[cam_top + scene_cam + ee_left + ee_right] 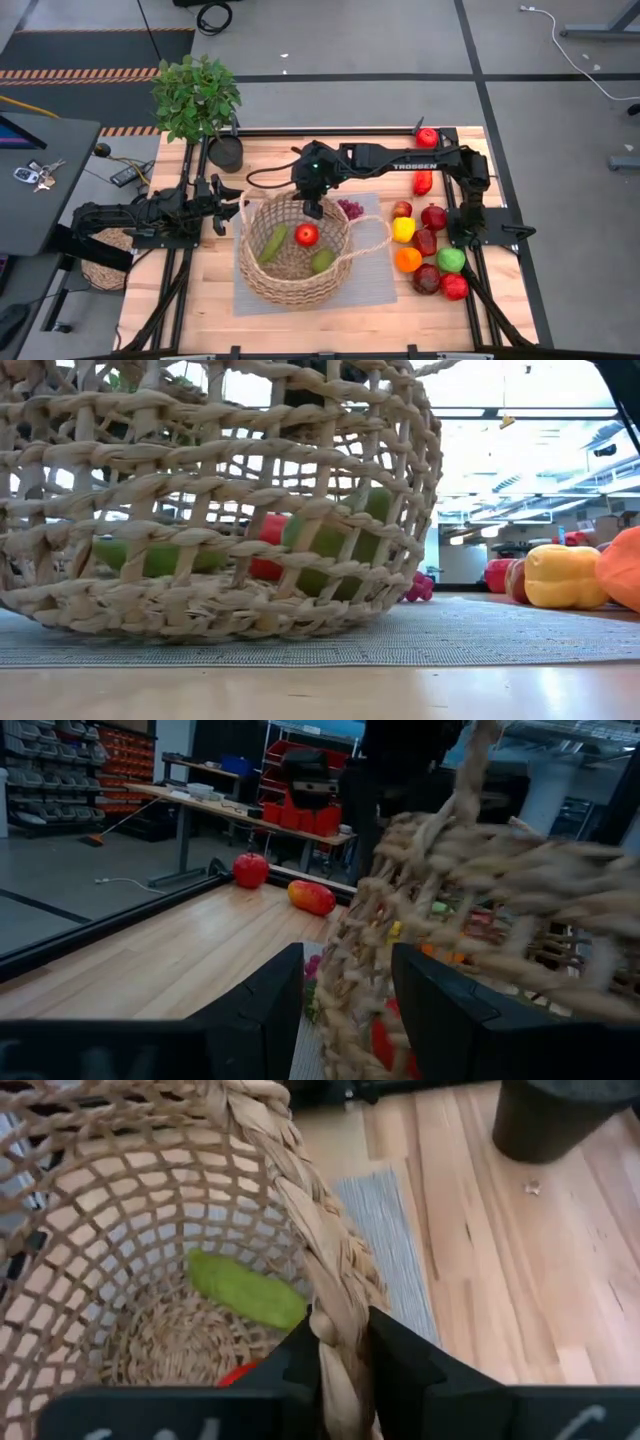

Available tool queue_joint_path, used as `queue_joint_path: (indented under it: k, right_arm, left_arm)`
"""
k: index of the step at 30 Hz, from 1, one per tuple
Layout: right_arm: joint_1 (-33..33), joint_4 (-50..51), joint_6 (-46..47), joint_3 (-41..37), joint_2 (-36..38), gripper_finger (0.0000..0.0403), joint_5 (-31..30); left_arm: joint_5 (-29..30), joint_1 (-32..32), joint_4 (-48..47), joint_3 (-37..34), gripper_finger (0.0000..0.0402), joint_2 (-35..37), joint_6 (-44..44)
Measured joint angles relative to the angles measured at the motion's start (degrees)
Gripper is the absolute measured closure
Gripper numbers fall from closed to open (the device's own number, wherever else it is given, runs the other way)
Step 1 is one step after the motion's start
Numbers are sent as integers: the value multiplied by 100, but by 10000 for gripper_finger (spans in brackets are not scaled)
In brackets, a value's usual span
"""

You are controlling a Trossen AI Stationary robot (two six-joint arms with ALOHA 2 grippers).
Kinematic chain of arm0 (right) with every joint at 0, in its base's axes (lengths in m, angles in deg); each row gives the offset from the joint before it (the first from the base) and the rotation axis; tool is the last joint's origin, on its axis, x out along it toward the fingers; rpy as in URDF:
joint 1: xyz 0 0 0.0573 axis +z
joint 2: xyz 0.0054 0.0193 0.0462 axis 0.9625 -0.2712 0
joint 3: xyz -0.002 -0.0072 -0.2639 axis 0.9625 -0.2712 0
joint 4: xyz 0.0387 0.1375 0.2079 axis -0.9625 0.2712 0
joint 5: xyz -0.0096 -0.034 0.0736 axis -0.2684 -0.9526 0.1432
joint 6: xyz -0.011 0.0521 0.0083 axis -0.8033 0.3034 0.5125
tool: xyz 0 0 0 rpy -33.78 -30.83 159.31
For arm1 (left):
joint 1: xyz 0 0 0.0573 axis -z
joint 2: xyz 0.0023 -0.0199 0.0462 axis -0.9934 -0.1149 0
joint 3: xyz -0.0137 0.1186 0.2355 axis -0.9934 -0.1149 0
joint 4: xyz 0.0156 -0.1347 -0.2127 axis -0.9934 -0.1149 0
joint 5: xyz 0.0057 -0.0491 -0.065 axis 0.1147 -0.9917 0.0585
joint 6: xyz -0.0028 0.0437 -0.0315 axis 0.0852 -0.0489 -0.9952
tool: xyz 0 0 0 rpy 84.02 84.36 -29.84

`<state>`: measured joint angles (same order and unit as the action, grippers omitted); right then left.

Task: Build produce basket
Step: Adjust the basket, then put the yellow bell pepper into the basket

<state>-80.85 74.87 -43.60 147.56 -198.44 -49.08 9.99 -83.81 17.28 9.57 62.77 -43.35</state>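
From above, the large round tan open-weave wicker basket point(295, 250) sits on a grey woven mat point(375, 285) in the middle of the pale wooden table point(200, 300), holding a long green vegetable point(274, 243), a round red fruit point(307, 234) and a green pear-shaped fruit point(322, 261). The right gripper point(313, 208) reaches across from the right side and pinches the basket's far rim, while the left gripper point(232, 205) is empty, its fingers apart beside the basket's left side. The rest of the produce, red, dark red, yellow, orange and green pieces point(428, 250), lies in a cluster near the right arm's base, a red apple point(427, 137) sits at the far edge, and a black pot with a leafy green plant point(200, 100) stands at the far left corner. At table height, the basket point(210, 510) fills the picture's left and its right side curves up from the mat point(400, 640); a yellow pepper point(565, 575) lies beyond. In the left wrist view, the two dark fingers point(265, 1010) stand apart before the blurred wicker rim point(370, 980). In the right wrist view, the fingers point(395, 1355) are pressed onto the braided rim point(335, 1280), with the green vegetable point(245, 1292) below inside.
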Motion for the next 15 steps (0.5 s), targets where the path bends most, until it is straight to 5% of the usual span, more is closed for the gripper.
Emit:
queue_joint_path:
  k: [15]
  right_arm:
    - [-120, 1945, 103, 724, 333, 180, -317]
  left_arm:
    - [1, 0, 0, 0, 241, -1, 0]
